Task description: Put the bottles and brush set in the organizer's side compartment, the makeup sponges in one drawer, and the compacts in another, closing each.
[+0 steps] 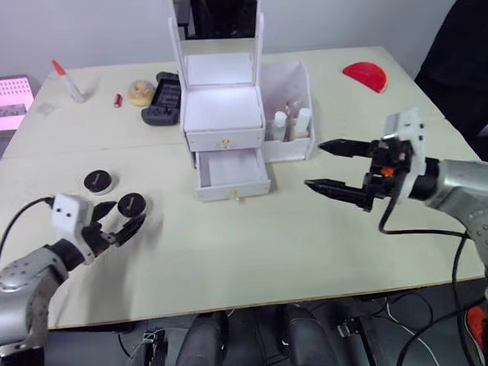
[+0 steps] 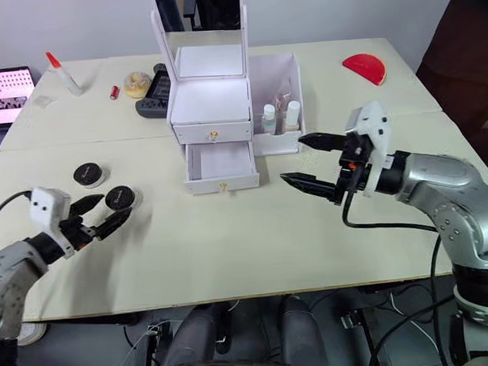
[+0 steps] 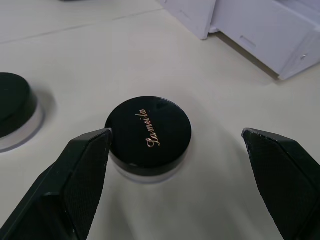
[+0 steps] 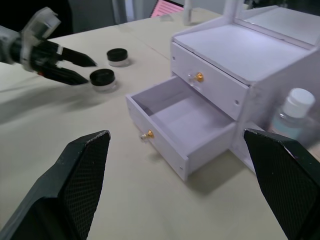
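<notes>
The white organizer [image 1: 222, 111] stands at the table's middle back, its upper drawer [image 1: 224, 138] shut and its lower drawer [image 1: 230, 171] pulled out and empty. Two bottles [image 1: 290, 124] stand in the side compartment [image 1: 305, 87]; I cannot make out the brush set there. Two black-lidded compacts lie front left. The nearer compact [image 3: 148, 131] sits on the table just ahead of my open left gripper [image 1: 121, 219], between its spread fingers and untouched. The other compact [image 1: 98, 182] lies beyond it. My right gripper [image 1: 314, 165] hovers open to the right of the open drawer. The makeup sponges are out of view.
A black rectangular gadget [image 1: 163, 97], a yellowish ring roll [image 1: 140, 92], a small red stick [image 1: 118, 99] and a red-tipped tube [image 1: 68, 81] lie back left. A red half-round object [image 1: 365, 75] lies back right. A pink screen [image 1: 4, 103] stands off the left edge.
</notes>
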{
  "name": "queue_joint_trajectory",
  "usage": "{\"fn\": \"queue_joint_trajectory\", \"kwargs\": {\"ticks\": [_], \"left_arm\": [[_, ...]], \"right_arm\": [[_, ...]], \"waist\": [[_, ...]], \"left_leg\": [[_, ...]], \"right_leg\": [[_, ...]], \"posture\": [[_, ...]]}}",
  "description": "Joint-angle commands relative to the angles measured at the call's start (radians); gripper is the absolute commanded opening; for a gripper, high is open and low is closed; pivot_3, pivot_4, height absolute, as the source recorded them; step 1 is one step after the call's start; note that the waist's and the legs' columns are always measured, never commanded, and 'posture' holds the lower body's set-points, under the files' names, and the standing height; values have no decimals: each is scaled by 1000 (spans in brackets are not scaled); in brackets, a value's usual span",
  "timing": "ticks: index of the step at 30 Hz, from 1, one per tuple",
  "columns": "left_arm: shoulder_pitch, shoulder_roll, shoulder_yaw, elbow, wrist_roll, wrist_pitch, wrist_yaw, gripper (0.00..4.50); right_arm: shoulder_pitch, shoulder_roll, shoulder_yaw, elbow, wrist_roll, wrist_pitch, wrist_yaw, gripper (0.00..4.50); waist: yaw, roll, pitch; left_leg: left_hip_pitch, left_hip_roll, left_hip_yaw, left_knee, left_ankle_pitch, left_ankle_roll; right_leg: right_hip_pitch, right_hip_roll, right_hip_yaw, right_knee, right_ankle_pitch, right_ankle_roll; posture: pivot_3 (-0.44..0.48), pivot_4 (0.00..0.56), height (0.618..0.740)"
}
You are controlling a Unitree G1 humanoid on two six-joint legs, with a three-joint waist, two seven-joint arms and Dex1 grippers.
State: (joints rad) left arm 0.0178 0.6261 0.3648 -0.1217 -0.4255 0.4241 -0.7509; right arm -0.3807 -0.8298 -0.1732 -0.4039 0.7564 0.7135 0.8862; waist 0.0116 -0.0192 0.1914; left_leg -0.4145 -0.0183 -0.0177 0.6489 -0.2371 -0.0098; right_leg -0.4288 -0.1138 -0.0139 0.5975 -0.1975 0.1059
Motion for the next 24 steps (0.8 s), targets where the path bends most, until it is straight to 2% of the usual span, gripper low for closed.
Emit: {"fn": "queue_joint_trajectory", "kwargs": {"ticks": [1,12,24], "left_arm": [[-65,-1,-37,55,32,-45,12,4364],[-144,10,-86,217,81,-101,14,4364],[-166,16,-114,248,112,-109,8,4364]], "right_arm": [[-55,12,23,-3,4,-16,21,4500],[-133,59,56,26,1,-19,21,4500],[-95,57,30,6,11,-17,13,4500]], "waist": [[0,0,0],[0,0,0],[1,0,0]], "left_leg": [[0,0,0,0,0,0],[3,0,0,0,0,0],[3,0,-1,0,0,0]], "right_leg": [[0,0,0,0,0,0],[2,1,0,2,1,2],[2,0,0,2,1,2]], "posture": [[0,150,737],[0,150,737],[0,150,737]]}}
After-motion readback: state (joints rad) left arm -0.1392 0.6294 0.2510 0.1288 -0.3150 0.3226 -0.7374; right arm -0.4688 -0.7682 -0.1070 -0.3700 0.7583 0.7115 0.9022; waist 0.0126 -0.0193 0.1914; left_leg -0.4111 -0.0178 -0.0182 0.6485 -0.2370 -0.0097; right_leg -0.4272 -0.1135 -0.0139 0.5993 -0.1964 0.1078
